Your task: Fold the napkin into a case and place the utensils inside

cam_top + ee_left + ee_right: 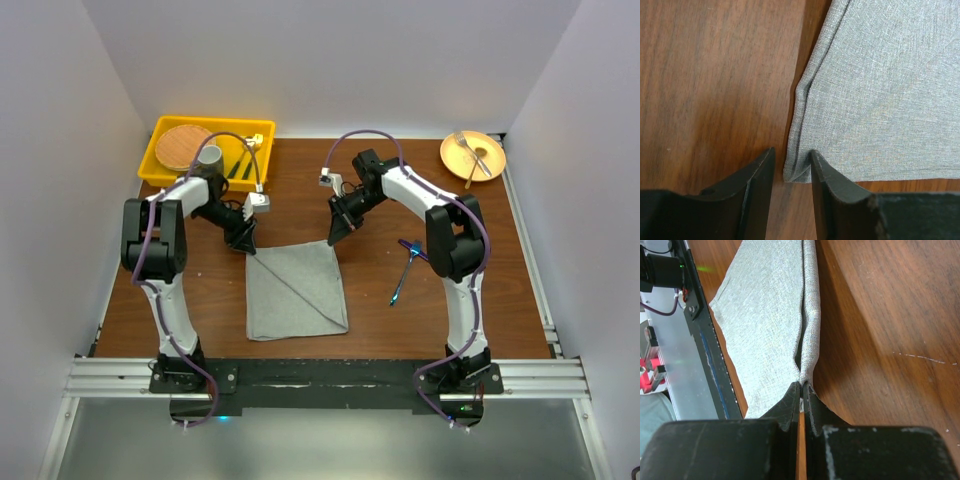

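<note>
Top external view: napkin [295, 290] lies flat mid-bench [480, 260] and isn't a case yet. A diagonal line crosses it from the far-left corner toward the near-right, prob. a crease or a turned-over layer.

Both arms reach in at the napkin's far edge, one per corner. The right end effector [801, 385] is pinched tight on the far-right corner, w/ cloth gathered into a ridge running away from the tips. The left end effector [791, 152] sits low at the far-left corner w/ a narrow gap. The corner tip is btwn the jaws: one finger [822, 167] touches the cloth edge, the other is on bare wood just beside it. So no grip there yet.

Likely reason for the paired hold: w/ both far corners taken, the far edge can lift level and fold over w/o skewing. The next need is prob. for the left to close on its corner.

The utensils [404, 270] lie right of the napkin, near but apart from it. That keeps them off the cloth during folding and handy for loading after.

A yellow tray [160, 150] w/ a cup and dark cutlery sits beyond the napkin's far-left. An orange plate [490, 165] w/ a silver fork sits well off to its far-right. Neither is part of the job.
</note>
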